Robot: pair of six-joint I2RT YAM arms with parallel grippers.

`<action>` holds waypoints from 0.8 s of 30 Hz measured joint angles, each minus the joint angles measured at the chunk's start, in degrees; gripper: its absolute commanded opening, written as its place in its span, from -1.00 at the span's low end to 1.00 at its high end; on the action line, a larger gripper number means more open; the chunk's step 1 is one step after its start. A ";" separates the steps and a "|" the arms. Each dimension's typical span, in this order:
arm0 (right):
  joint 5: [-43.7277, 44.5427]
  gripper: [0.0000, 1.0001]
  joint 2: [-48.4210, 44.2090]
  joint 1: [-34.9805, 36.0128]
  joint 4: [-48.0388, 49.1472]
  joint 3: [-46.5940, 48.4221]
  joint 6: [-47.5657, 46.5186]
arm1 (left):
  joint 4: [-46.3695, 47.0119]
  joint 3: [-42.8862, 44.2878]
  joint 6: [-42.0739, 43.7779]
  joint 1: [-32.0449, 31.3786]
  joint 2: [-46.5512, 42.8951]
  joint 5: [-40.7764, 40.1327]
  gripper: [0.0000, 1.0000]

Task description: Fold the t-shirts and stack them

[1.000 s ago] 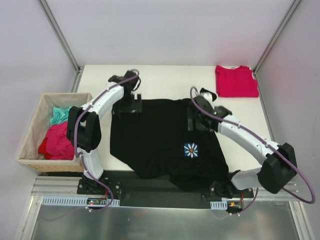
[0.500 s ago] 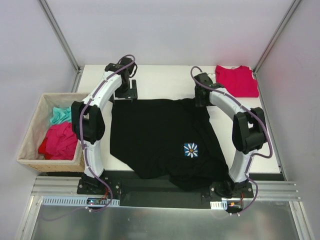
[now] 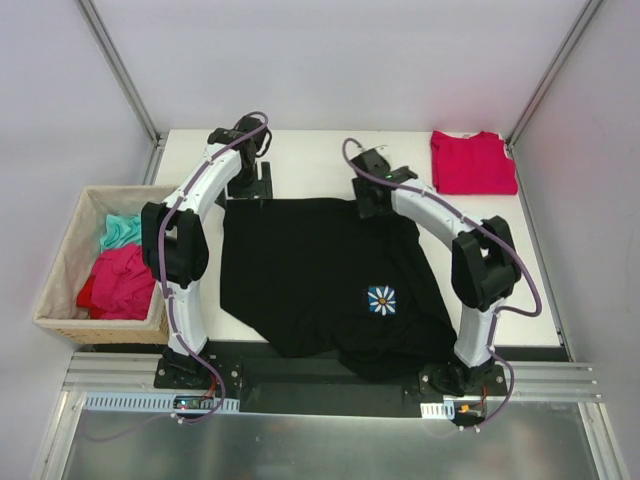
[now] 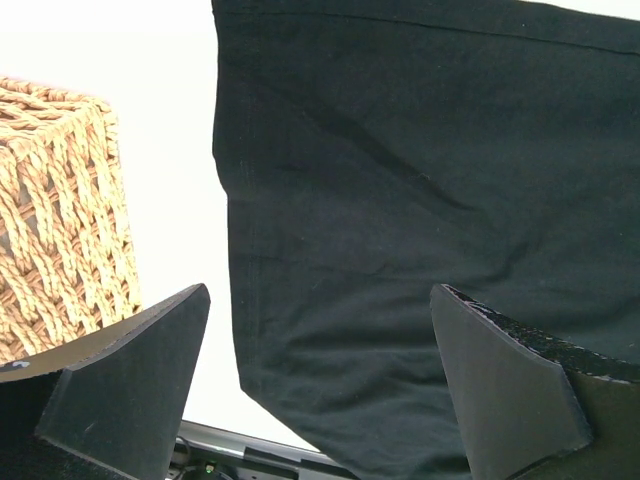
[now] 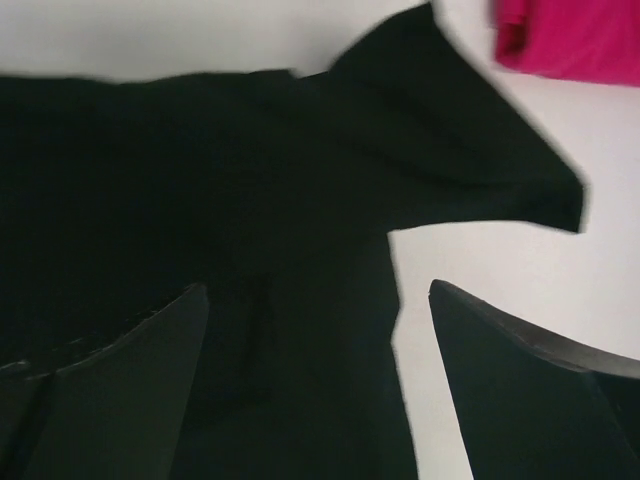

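1. The left end effector (image 3: 247, 183) is released and hangs over the far left corner of the black t-shirt (image 3: 310, 270). It should pinch that hem only.
2. The right end effector (image 3: 368, 195) is also released, over the shirt's far right edge. It should grip level with the left one.
3. The red t-shirt (image 3: 472, 162) lies on the desk (image 3: 320, 150), far right of the black one.

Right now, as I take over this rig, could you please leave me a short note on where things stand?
Left tool: open, empty, above the black t-shirt's far left corner.
Right tool: open, empty, above its far right edge, near the sleeve.
Black t-shirt: spread on the table, daisy emblem up, not yet folded.
Red t-shirt: folded, at the table's far right corner.
Done: red one folded. Left: fold the black one and stack it with the red.
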 measured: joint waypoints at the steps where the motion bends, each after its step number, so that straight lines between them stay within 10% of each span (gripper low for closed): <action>1: 0.07 0.94 0.00 2.03 -0.20 0.00 -0.04 | 0.15 -0.26 -0.02 0.00 0.00 0.02 0.86; 13: 1.18 0.86 -0.02 7.30 -2.97 -9.27 1.14 | 1.86 -7.54 -0.02 0.00 -3.37 1.44 0.86; 24: 1.68 0.12 0.00 8.33 -3.67 -13.49 2.27 | 3.06 -7.74 -0.02 0.00 -4.20 2.03 0.86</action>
